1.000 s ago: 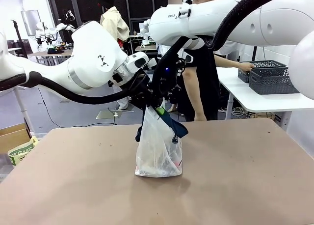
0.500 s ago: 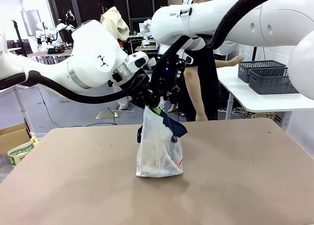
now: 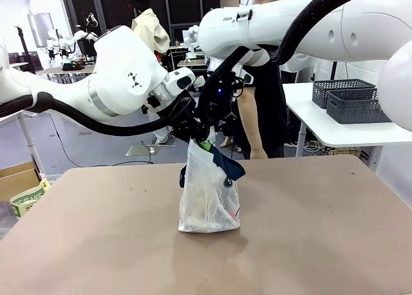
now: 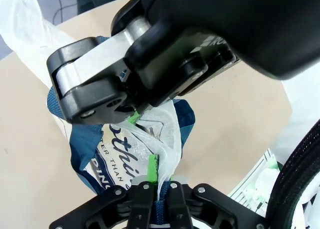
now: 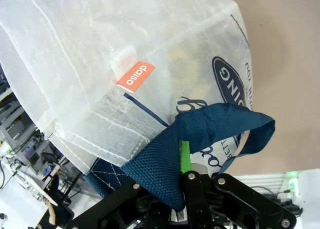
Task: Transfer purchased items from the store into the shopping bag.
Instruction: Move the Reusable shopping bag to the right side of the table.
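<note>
The shopping bag (image 3: 209,192), translucent white with navy straps and lettering, stands on the middle of the brown table. Both grippers meet at its top. My left gripper (image 3: 191,133) is shut on the bag's thin white rim (image 4: 165,154), its fingers (image 4: 142,204) pinched together. My right gripper (image 3: 210,139) is shut on a navy strap handle (image 5: 200,129). Purchased items (image 3: 217,211) show dimly through the bag's wall as reddish and tan shapes. The store, a dark grey lattice basket (image 3: 357,106), sits on a side table at the far right, with a second one behind it.
A person (image 3: 257,108) stands beyond the table's far edge, next to the white side table (image 3: 322,127). A cardboard box (image 3: 16,178) and a green printed pack (image 3: 27,198) lie off the table's left edge. Bare tabletop (image 3: 322,230) surrounds the bag.
My left gripper has closed onto the bag's rim. The bag's top has stayed at about the same height. The person's hand has left the baskets and dropped to their side.
</note>
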You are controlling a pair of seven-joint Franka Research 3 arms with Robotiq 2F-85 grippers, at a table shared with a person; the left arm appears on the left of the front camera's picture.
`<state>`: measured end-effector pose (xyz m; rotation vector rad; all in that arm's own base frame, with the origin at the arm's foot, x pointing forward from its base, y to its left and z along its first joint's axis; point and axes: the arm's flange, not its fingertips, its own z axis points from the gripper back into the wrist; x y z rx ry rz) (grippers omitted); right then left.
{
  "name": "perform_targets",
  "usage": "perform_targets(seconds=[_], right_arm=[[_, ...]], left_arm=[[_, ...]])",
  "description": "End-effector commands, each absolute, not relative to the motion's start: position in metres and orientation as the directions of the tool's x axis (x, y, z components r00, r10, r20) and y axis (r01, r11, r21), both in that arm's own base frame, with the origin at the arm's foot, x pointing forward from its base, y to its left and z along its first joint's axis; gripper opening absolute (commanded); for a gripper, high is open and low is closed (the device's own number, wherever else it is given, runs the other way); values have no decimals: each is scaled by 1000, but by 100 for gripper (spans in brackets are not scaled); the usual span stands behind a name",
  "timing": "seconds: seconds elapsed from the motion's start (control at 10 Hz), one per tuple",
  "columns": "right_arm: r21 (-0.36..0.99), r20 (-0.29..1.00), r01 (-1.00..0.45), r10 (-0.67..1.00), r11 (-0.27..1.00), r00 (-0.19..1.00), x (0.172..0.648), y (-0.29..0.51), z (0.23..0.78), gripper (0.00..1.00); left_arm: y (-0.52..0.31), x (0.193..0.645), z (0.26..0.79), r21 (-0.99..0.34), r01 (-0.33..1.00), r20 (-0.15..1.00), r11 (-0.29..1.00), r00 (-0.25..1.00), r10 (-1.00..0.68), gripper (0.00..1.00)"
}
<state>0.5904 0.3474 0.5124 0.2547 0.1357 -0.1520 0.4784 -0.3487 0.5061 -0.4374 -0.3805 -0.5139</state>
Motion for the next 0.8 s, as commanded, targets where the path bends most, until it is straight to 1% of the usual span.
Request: perform_targets(seconds=[0.0, 0.2, 0.3, 0.5, 0.7], right_arm=[[242, -160, 185, -149, 952, 976, 590, 347, 513, 0], [235, -149, 168, -135, 957, 980, 590, 348, 512, 0], [274, -145, 152, -115, 950, 983, 589, 341, 513, 19], [298, -144, 210, -174, 931, 974, 588, 312, 511, 59], [375, -113, 200, -170, 905, 979, 576, 286, 512, 98]], left_arm=[[-349, 478, 507, -308, 540, 450, 783, 808, -379, 0], [-349, 478, 507, -308, 540, 450, 783, 808, -379, 0], [-349, 478, 507, -308, 540, 450, 783, 808, -379, 0], [-349, 478, 507, -308, 540, 450, 783, 808, -379, 0], [-349, 478, 507, -308, 540, 450, 783, 808, -379, 0]])
